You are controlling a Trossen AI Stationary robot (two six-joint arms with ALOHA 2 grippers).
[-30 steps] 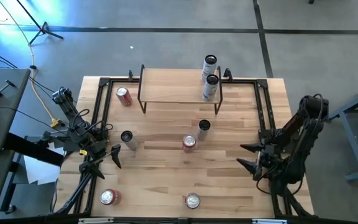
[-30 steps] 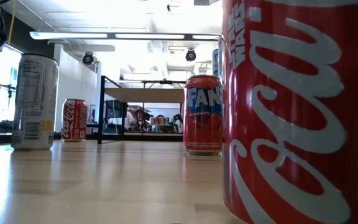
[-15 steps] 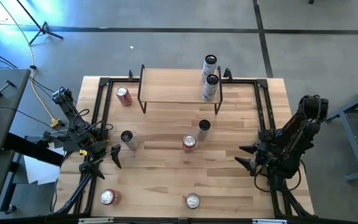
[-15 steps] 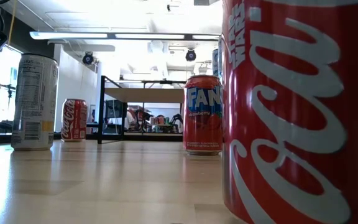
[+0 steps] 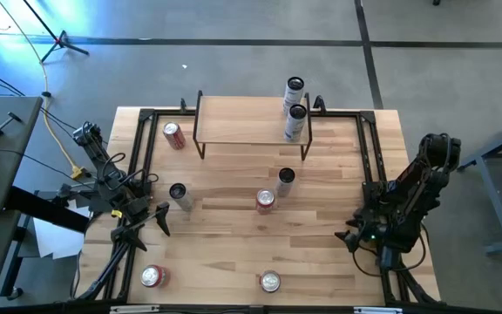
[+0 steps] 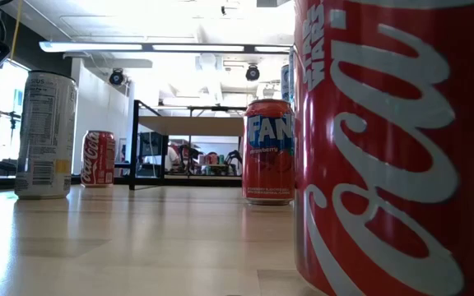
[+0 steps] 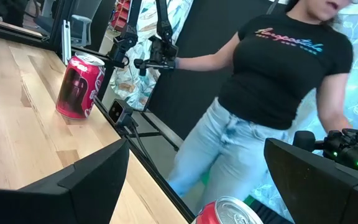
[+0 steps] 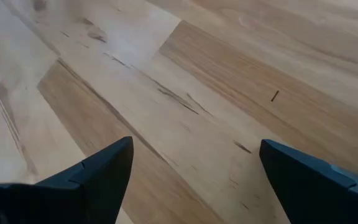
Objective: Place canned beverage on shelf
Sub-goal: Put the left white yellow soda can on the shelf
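the shelf (image 5: 249, 120) at the table's (image 5: 234, 253) far edge carries two cans (image 5: 295, 122) at its right end; six more cans wait on the table. your left gripper (image 5: 146, 222) and right gripper (image 5: 356, 237) hang empty near the side edges, fingers apart.

Grey floor (image 5: 234, 61) around the table; bright ceiling lights (image 6: 163, 47) overhead

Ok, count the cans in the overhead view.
8. On the shelf, right end: back can, front can. Left of the shelf: red can. Mid-left: dark can. Centre: slim can, Fanta can. Front edge: left-hand can, right-hand can. None seems hidden.
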